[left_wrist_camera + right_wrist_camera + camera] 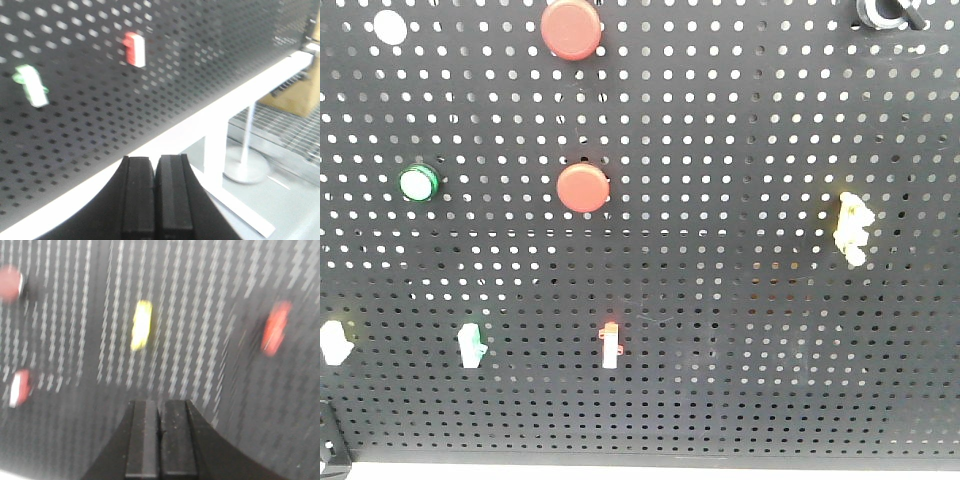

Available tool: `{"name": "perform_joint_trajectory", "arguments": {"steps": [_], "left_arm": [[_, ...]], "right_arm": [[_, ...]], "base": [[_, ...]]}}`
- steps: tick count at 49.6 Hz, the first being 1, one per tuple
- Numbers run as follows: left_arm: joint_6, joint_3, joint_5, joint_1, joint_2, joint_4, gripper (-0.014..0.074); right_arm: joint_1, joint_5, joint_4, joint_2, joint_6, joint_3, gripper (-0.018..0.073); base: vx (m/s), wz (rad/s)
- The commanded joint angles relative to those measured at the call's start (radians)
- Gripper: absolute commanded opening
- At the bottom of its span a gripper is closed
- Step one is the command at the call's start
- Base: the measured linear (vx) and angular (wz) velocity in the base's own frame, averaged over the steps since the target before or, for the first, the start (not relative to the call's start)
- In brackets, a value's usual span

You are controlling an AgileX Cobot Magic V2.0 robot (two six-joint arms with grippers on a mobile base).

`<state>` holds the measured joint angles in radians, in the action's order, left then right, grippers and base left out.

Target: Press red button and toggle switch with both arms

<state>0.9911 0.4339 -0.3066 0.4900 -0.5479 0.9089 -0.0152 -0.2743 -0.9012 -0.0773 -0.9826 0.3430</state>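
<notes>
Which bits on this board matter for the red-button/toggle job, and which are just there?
Job: upper red button, lower red button, red-tipped toggle, green-tipped toggle, yellow toggle (cannot tell which pair is meant); left gripper and right gripper, both shut.

Just there: green round button, white round cap, black fitting at top right, white piece at left edge.

A black pegboard (740, 400) holds an upper red button (571, 28) above a lower red button (583, 187), with a green button (418, 183) to the left. Below is a red-tipped switch (610, 346); a yellow switch (852, 228) sits far right.
</notes>
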Motion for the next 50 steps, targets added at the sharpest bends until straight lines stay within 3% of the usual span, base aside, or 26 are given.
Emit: {"name": "perform_joint_trajectory", "arguments": {"steps": [1,20,22,25,29,41,44,50], "left_arm": [[-0.009,0.027,0.027,0.0,-0.002,0.028,0.0002],[-0.008,0.009,0.04,0.0,-0.001,0.025,0.0002],[-0.007,-0.01,0.056,-0.001,0.013,-0.007,0.0002],[-0.018,-0.053,0.122,-0.001,0.042,-0.115,0.0002],[-0.117,-0.138,0.229,-0.014,0.095,-0.215,0.0002],[-0.637,-0.471,0.566,-0.18,0.339,-0.626,0.0002],[-0.702,-0.503,0.563,-0.218,0.401,-0.679,0.0002],[-0.714,-0.49,0.444,-0.271,0.491,-0.747,0.0002]], "right_arm": [[0.008,0.038,-0.019,-0.012,-0.002,-0.006,-0.0003],[0.008,0.022,-0.019,-0.012,-0.002,-0.059,-0.0003],[0.008,0.022,-0.019,-0.012,-0.002,-0.059,-0.0003],[0.008,0.022,-0.019,-0.012,-0.002,-0.059,-0.0003],[0.008,0.02,-0.019,-0.012,-0.002,-0.059,-0.0003],[0.008,0.021,-0.019,-0.012,-0.002,-0.059,-0.0003],[0.008,0.021,-0.019,-0.012,-0.002,-0.059,-0.0003],[0.008,0.021,-0.019,-0.012,-0.002,-0.059,-0.0003]], "base": [[0.0,0.0],[0.0,0.0],[0.0,0.0],[0.0,0.0],[0.0,0.0],[0.0,0.0],[0.0,0.0],[0.0,0.0]]}}
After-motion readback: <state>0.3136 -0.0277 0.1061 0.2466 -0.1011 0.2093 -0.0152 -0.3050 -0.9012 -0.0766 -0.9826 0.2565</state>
